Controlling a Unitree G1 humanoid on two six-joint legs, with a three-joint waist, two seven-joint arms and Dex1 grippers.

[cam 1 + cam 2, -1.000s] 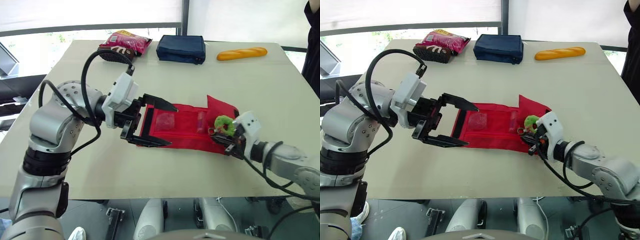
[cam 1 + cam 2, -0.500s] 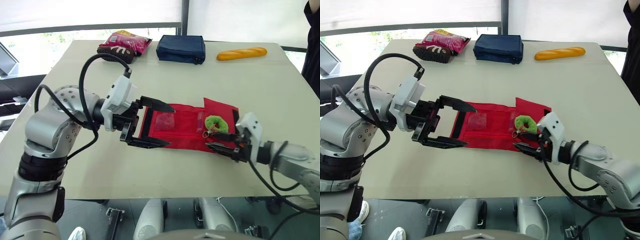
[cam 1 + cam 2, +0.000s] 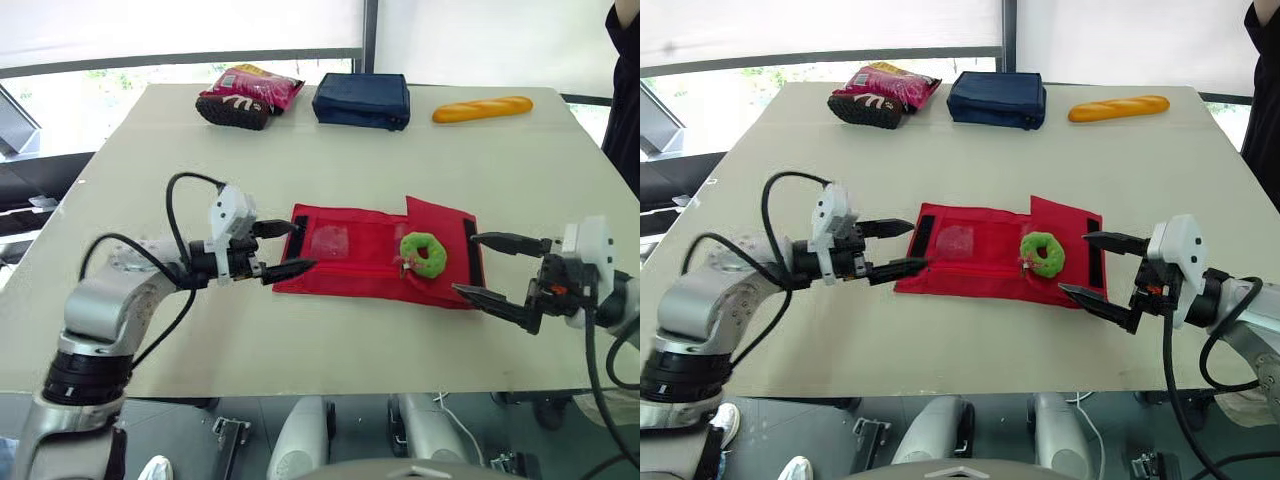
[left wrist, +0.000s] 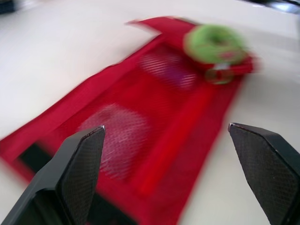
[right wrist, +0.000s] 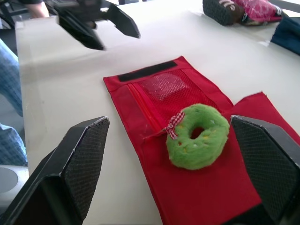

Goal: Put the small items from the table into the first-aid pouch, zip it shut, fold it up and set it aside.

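Red fabric, spread flat in the middle of the surface (image 3: 300, 150): that's the pouch (image 3: 350, 272), unfolded, long side running left to right. Mesh pockets show through on its left half, a zip line runs along its length, and there's a black strip at each short end. One flap juts out at the far right corner. And there, on top of the right half, lies a green ring (image 3: 424, 253), plush, with a little red-and-white bow, resting on the cloth rather than inside it.

Left fingers (image 3: 275, 227) are parted widely, holding nothing, tips right at the pouch's left edge; whether they touch it I cannot tell. Right fingers (image 3: 510, 240) are spread wide, also holding nothing, just off the right edge, pointing in at the ring.

Room to work? Plenty. A bare band of surface runs between the pouch and the near edge, and more lies open behind it. Well apart, along the far edge: a snack bag (image 3: 250, 95), a navy case (image 3: 362, 98), a bread loaf (image 3: 484, 107). A person (image 3: 628, 90) stands at the far right corner.
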